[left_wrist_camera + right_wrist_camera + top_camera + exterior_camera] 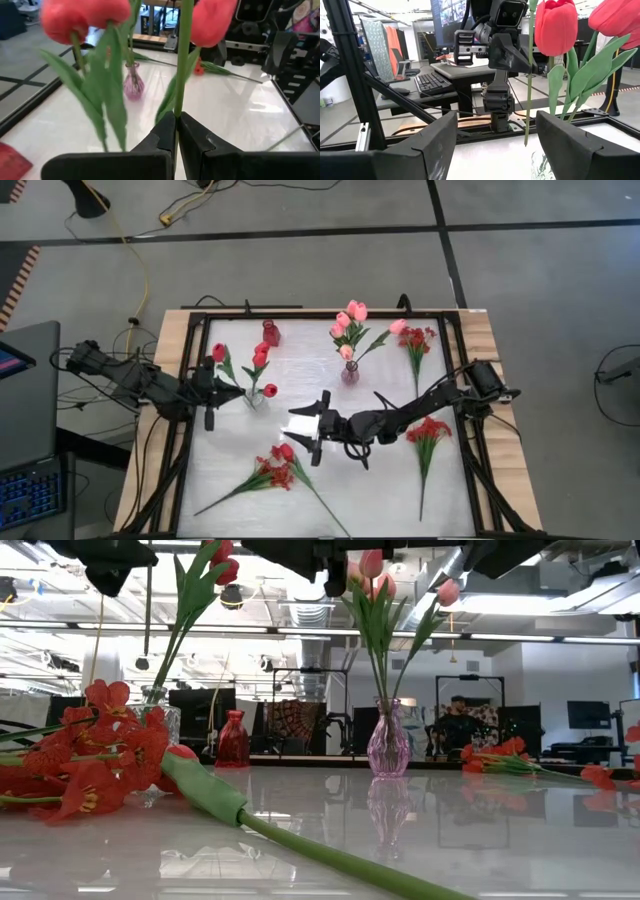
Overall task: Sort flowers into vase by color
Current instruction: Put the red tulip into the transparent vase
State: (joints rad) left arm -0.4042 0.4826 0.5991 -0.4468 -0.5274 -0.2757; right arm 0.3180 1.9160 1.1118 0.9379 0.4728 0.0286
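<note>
Red tulip (182, 55) stem pinched between left gripper (236, 393) fingers (197, 142), above clear vase (255, 397) at counter (330, 480) left. Right gripper (315, 430) mid-counter, fingers (577, 142) spread. Red sprays (277, 470) lying near front edge. Pink tulips (350, 320) upright in pink vase (350, 373) farther back.

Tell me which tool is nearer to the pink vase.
Right. The right tool is open, well short of the pink vase. The left tool is farther away, shut on a red tulip stem.
</note>
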